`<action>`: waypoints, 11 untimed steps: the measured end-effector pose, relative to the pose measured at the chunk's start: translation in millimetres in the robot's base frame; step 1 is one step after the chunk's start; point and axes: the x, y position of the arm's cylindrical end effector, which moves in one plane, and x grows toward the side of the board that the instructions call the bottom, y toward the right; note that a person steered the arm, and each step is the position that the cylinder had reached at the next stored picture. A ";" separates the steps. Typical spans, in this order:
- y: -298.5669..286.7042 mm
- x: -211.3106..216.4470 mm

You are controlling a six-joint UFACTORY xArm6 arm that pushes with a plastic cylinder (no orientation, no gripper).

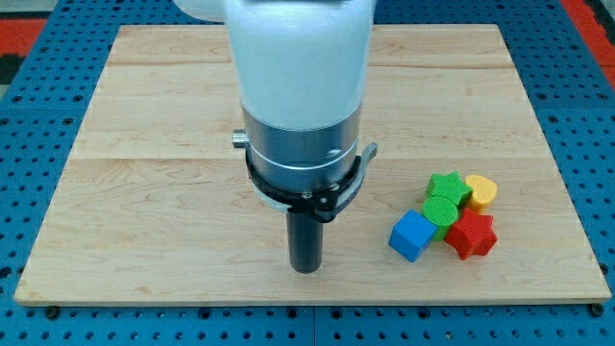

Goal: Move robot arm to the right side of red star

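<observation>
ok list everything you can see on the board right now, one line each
wooden board: 1, light wood, fills most of the view
blue pegboard surface: 1, blue with holes, around the board
red star: 1, red, lower right of the cluster at the view's right
blue cube: 1, blue, left end of the cluster, touching the green cylinder
green cylinder: 1, green, cluster centre
green star: 1, green, top of the cluster, beside the yellow block
yellow heart-like block: 1, yellow, top right of the cluster
arm housing: 1, white and grey, view's top centre
my tip: 1, dark rod end, left of the blue cube, apart from all blocks
</observation>
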 end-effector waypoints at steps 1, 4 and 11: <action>0.0 0.2; 0.0 6.7; 264.3 -14.3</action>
